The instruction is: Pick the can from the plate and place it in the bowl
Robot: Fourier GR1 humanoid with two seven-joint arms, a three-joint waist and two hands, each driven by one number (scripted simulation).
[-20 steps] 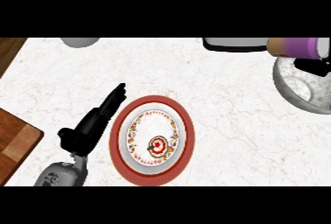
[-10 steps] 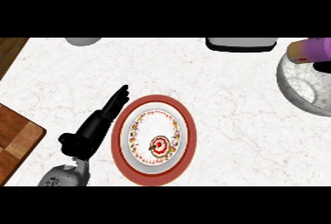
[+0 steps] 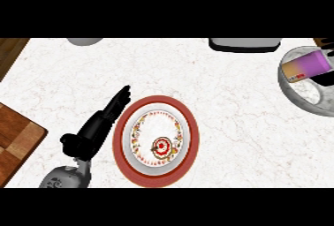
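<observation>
Can over the bowl, release under way!

The purple can [image 3: 306, 67] hangs tilted above the grey bowl [image 3: 295, 95] at the right edge, being released by the right hand [image 3: 324, 78], of which only dark fingers show behind it, opening away from it. The red-rimmed plate [image 3: 157, 142] sits bare of the can. The left hand [image 3: 98, 128] rests straight-fingered beside the plate. Next, I'd judge: finish letting go inside the bowl.

The can [image 3: 305, 67], purple with a tan end, lies tilted over the grey bowl [image 3: 297, 94] at the right edge. The plate [image 3: 155, 141], red-rimmed, white centre with a red pattern, sits mid-counter, well apart from the bowl.
</observation>
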